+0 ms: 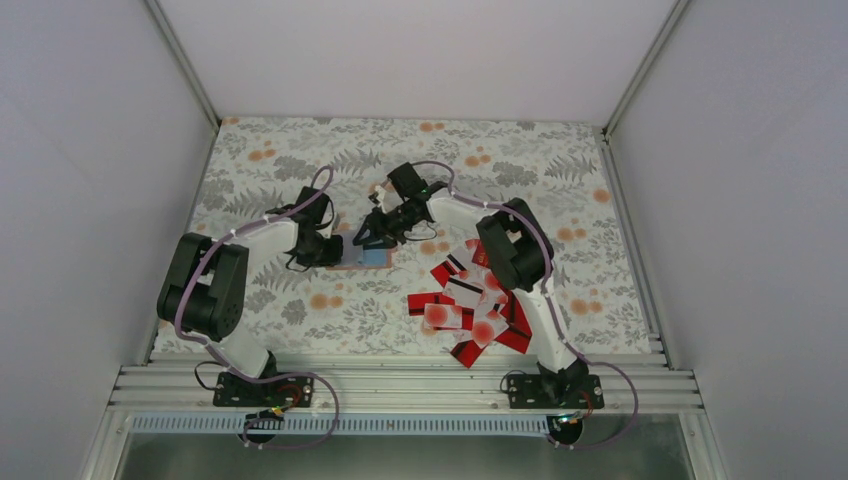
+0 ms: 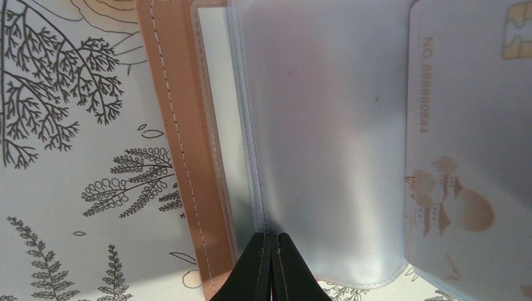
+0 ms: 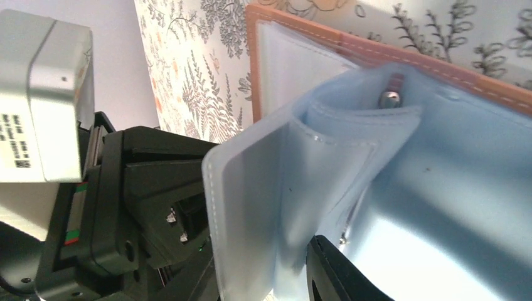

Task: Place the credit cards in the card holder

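Top view: card holder (image 1: 372, 258) seen open near worktop (image 1: 560, 160) centre, well apart from every edge. It is flanked by left fingers (image 1: 338, 252) and right fingers (image 1: 365, 238). Credit cards (image 1: 470, 305) are heaped toward near right corner.

Left wrist: tan stitched cover and frosted sleeves seen, white card tucked at right. Left fingers are pressed together on sleeve edge.

Right wrist: bluish sleeve is looped up between right fingers. Whether it is clamped cannot be told.

walls (image 1: 90, 120): plain white | tablecloth (image 1: 560, 170): floral | near edge: aluminium rails (image 1: 400, 385) | light: even
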{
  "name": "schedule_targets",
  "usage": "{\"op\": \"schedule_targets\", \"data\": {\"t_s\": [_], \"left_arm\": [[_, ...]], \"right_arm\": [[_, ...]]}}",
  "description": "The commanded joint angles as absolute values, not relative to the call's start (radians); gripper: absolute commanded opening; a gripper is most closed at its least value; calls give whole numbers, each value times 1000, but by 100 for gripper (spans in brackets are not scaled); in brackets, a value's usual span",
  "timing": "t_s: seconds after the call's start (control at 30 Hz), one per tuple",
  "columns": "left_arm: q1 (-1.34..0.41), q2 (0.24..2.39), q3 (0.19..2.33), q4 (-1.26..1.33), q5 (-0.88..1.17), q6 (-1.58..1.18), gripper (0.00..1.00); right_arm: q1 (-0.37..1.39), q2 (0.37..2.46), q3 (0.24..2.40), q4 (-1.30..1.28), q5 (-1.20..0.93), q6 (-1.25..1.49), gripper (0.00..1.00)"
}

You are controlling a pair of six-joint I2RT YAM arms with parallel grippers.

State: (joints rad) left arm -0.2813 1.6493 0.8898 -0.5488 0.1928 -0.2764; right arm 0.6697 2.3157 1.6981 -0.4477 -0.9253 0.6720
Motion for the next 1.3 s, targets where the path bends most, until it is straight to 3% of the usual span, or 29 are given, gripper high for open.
{"op": "schedule_targets", "data": {"t_s": [0.0, 0.53, 0.87, 0.93, 1.13, 1.2, 1.27], "left_arm": [[-292, 1649, 887, -620, 232, -271, 3], [-249, 1462, 984, -803, 177, -304, 3], [-249, 1387, 1016, -797, 200, -322, 4], [-249, 1367, 1016, -780, 191, -324, 12], [-250, 1359, 1040, -708, 236, -314, 78], [-257, 1362, 1029, -674, 263, -306, 89], [-279, 1370, 1019, -654, 276, -296, 92]], "right_arm": [[695, 2321, 1750, -494, -918, 652, 32], [712, 2369, 1891, -543, -942, 610, 38], [676, 2152, 1780, -694, -668, 433, 40], [661, 2078, 1717, -701, -591, 405, 41], [620, 1833, 1508, -740, -337, 374, 46], [609, 1748, 1423, -753, -252, 388, 48], [596, 1683, 1341, -767, -198, 415, 54]]}}
